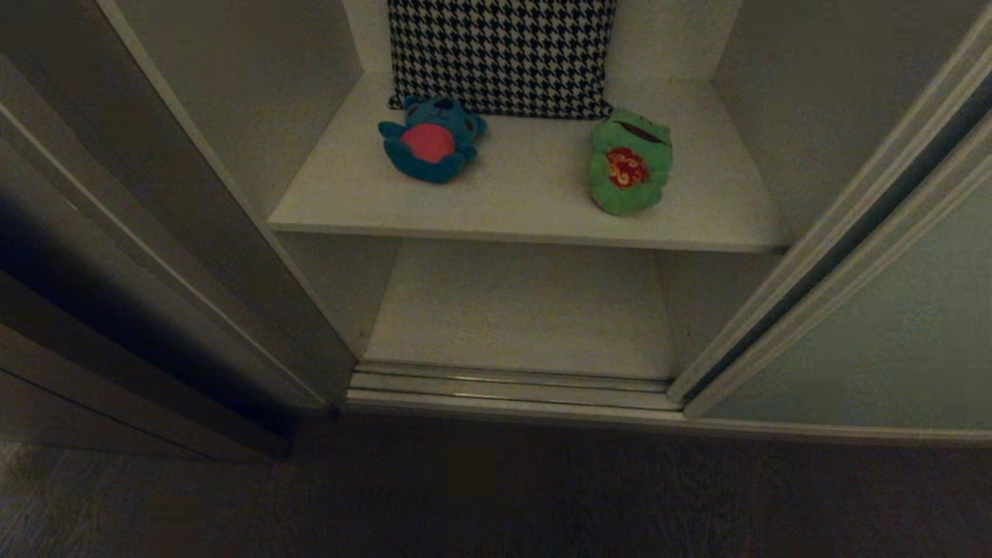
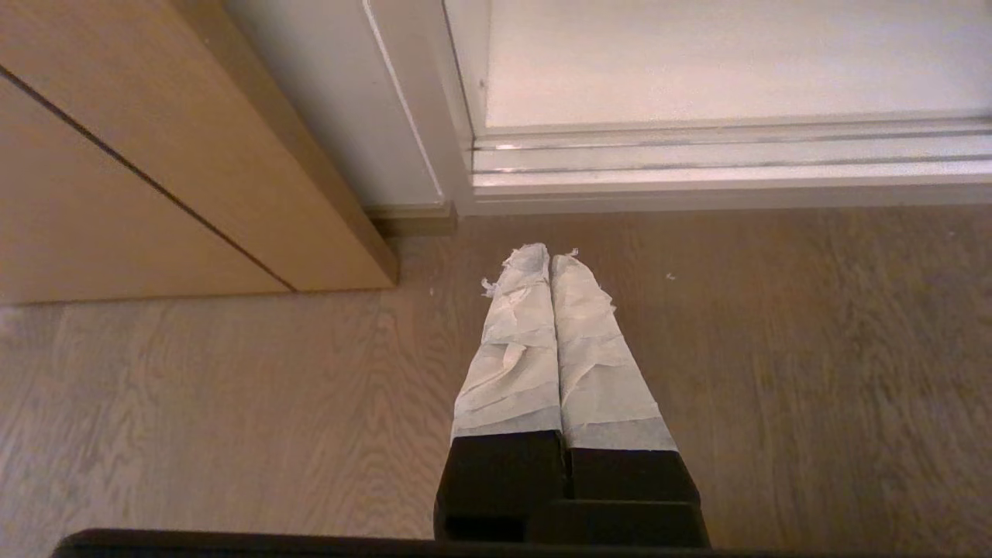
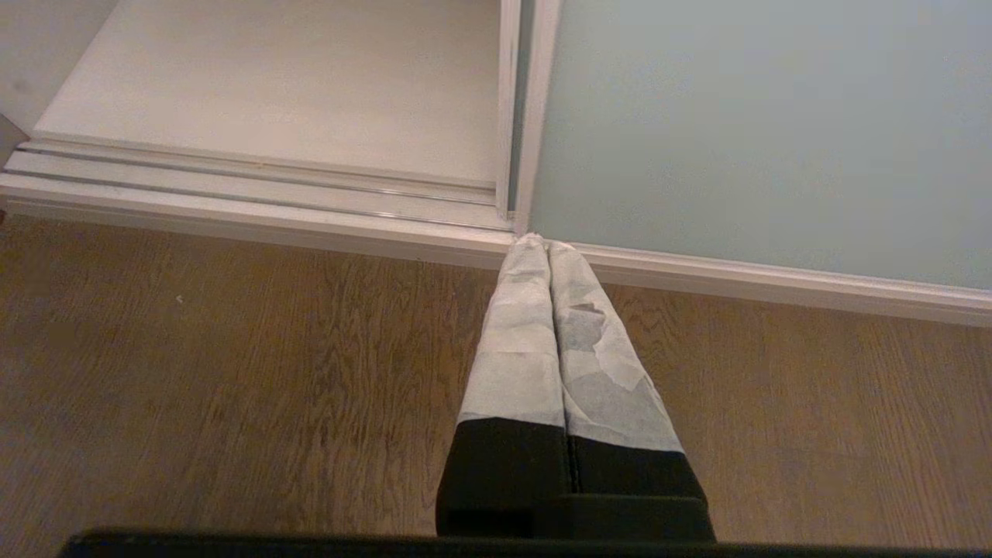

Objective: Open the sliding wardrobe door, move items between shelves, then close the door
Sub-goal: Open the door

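The wardrobe stands open. Its pale grey-green sliding door (image 1: 876, 341) is pushed to the right, also seen as the sliding door (image 3: 759, 132). On the upper white shelf (image 1: 535, 209) lie the blue plush toy with a red belly (image 1: 431, 139) and the green frog (image 1: 629, 161). The lower shelf (image 1: 527, 310) is bare. Neither arm shows in the head view. My left gripper (image 2: 549, 256) is shut and empty, low over the floor before the wardrobe's left corner. My right gripper (image 3: 544, 242) is shut and empty, its tips near the door's bottom corner.
A black-and-white houndstooth pillow (image 1: 502, 54) leans at the back of the upper shelf. A brown wooden side panel (image 2: 155, 155) stands left of the wardrobe. The door track (image 1: 511, 384) runs along the threshold above the wood floor (image 1: 496, 496).
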### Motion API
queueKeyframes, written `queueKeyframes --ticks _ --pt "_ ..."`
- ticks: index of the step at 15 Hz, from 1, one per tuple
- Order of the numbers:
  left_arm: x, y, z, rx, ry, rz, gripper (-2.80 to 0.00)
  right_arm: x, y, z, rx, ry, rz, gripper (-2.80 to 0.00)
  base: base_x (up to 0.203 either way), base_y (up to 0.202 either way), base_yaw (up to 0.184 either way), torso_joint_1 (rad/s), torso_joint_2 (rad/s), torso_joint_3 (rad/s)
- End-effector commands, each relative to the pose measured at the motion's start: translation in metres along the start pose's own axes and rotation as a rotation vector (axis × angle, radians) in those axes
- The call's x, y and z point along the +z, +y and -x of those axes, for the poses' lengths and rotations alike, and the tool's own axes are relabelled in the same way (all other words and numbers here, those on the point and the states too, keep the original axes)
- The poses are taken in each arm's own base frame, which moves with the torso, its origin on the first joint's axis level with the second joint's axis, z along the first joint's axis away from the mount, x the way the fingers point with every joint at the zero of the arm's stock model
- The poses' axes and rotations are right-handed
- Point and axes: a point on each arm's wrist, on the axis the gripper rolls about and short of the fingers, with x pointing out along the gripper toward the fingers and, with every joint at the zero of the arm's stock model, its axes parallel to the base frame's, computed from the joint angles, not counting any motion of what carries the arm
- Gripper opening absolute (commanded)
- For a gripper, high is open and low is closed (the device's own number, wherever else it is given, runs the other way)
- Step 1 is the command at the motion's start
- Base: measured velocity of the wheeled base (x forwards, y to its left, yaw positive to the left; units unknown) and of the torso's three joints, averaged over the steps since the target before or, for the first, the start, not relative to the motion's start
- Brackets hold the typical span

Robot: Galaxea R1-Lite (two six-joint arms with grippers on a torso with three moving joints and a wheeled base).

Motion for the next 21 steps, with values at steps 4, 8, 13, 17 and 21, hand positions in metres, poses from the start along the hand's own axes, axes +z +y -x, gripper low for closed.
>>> queueKeyframes --ticks 4,8,13,17,21 --pt "-0.0009 -0.0001 -0.0005 -0.002 0.006 -0.003 -2.8 -0.0004 0.0 -0.0001 0.0 0.002 0.0 -2.8 0.0 0.0 0.0 0.0 0.0 0.0" --pt "-0.0012 0.0001 -0.0007 0.006 0.007 0.004 -2.8 -0.0004 0.0 -0.0001 0.0 0.002 0.0 -2.8 0.0 0.0 0.0 0.0 0.0 0.0" --pt "-0.0008 0.0002 -0.0005 0.009 0.006 0.032 -2.8 -0.0004 0.0 -0.0001 0.0 0.002 0.001 -2.8 0.0 0.0 0.0 0.0 0.0 0.0" --pt "-0.0008 0.0002 -0.0005 0.008 0.006 0.024 -2.8 -0.0004 0.0 -0.0001 0.0 0.002 0.0 -2.8 0.0 0.0 0.0 0.0 0.0 0.0" --pt "0.0074 0.0014 0.0024 0.03 -0.014 0.017 -2.8 -0.0004 0.0 -0.0001 0.0 0.002 0.0 -2.8 0.0 0.0 0.0 0.0 0.0 0.0"
